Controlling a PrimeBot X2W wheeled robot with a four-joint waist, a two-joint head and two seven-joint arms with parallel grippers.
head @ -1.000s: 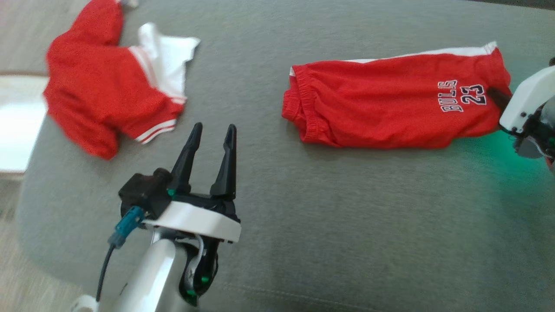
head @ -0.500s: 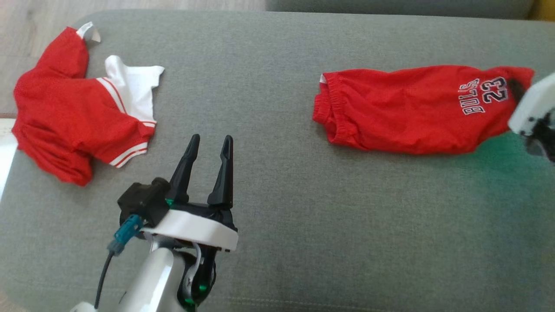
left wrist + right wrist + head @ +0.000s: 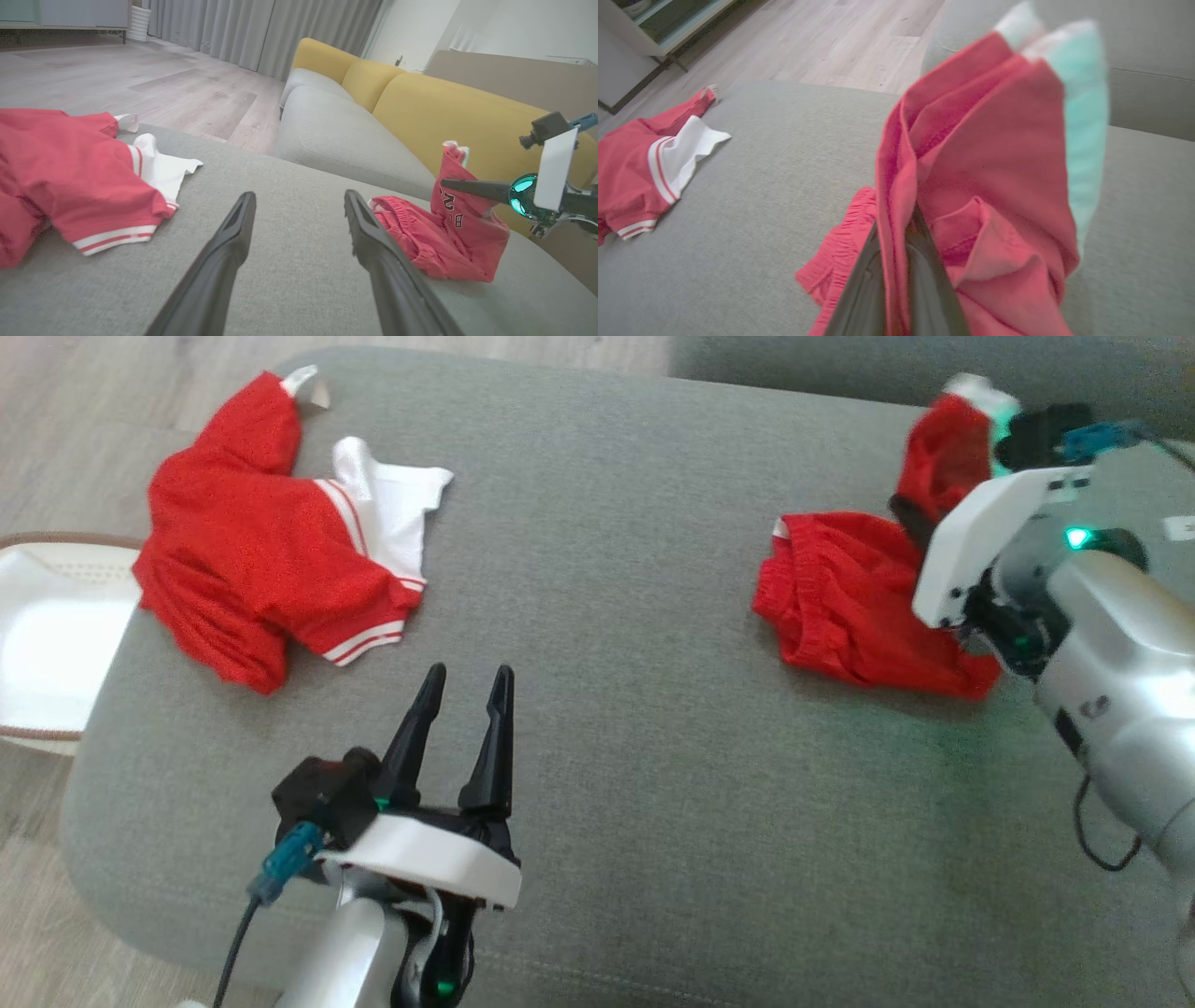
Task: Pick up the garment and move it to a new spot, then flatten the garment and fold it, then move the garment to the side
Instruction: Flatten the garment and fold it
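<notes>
- The right gripper [image 3: 904, 513] is clamped on one end of the red shorts [image 3: 840, 616] and holds that end raised above the grey cushion [image 3: 607, 616], near the cushion's far right corner. In the right wrist view the red cloth is pinched between its closed fingers [image 3: 873, 289].
- The elastic waistband end of the shorts lies bunched on the cushion, just beneath the lifted part. Dark lettering on the raised cloth is partly visible in the left wrist view.
- The left gripper [image 3: 470, 674] hovers over the cushion toward its near left corner, fingers spread wide and holding nothing, well apart from the shorts.
- A red jersey [image 3: 243, 551] with white trim lies crumpled at the cushion's far left corner.
- A yellow sofa [image 3: 444, 107] stands beyond the cushion's far edge, and a wooden floor [image 3: 140, 79] stretches to the left of it.
</notes>
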